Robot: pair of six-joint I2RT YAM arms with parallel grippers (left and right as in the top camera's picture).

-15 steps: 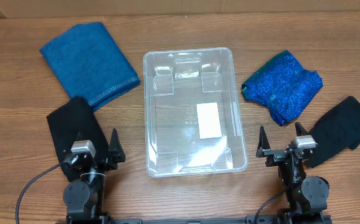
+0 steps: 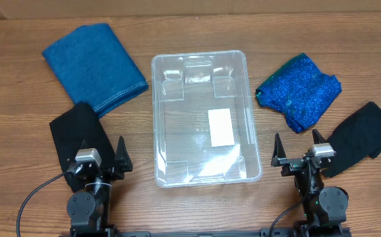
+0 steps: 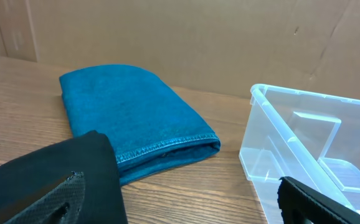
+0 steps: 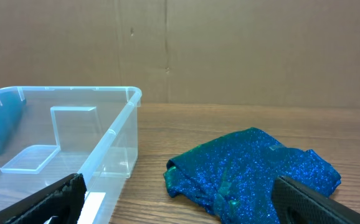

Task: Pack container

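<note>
- At tabletop centre: container, upright and empty.
- Left tool and right tool: both spread, holding nothing, near its front corners.
- Judgement: light, stiff, slick plastic that likely slides if nudged. Best hold is the raised rim.

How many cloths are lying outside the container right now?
4: blue towel back left; black cloth near left; sparkly blue cloth right of the container; second black cloth near right. None seems hidden.
</note>
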